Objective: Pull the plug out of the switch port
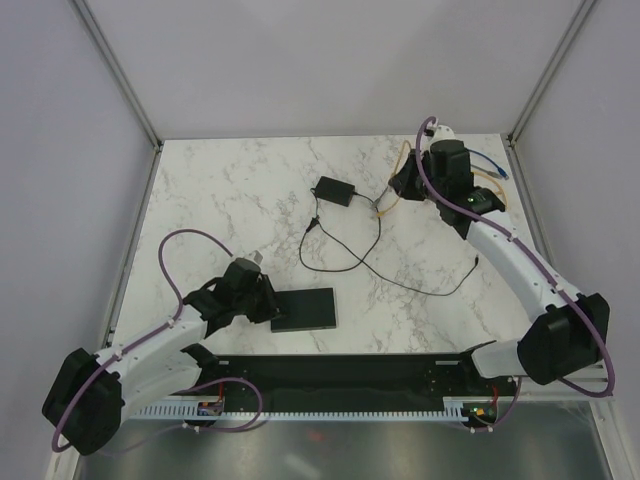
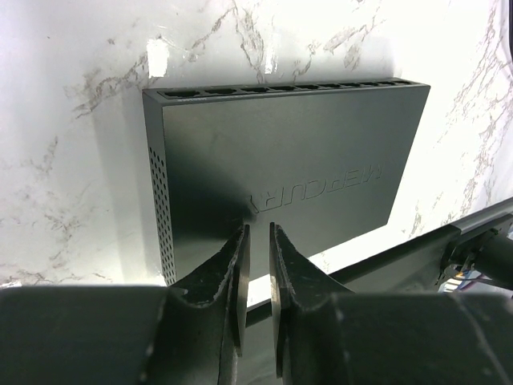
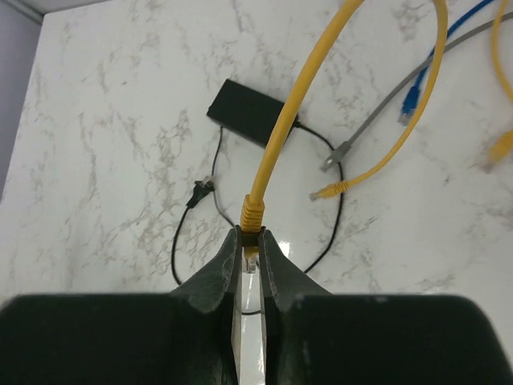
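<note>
The switch (image 1: 305, 310) is a flat black box lying at the near left of the marble table. In the left wrist view the switch (image 2: 280, 160) shows its row of sockets along the far edge, and all those I can see are empty. My left gripper (image 1: 264, 298) sits over the switch's left end with its jaws (image 2: 259, 233) almost closed and nothing between them. My right gripper (image 1: 402, 186) is at the far right, well away from the switch. It is shut (image 3: 252, 234) on the yellow plug (image 3: 253, 213), whose yellow cable (image 3: 288, 104) arcs upward.
A smaller black box (image 1: 337, 191) with thin black leads (image 1: 345, 262) lies mid-table. Loose grey (image 3: 333, 158), yellow (image 3: 322, 192) and blue (image 3: 409, 103) cable ends lie at the far right. A black rail (image 1: 340, 368) runs along the near edge.
</note>
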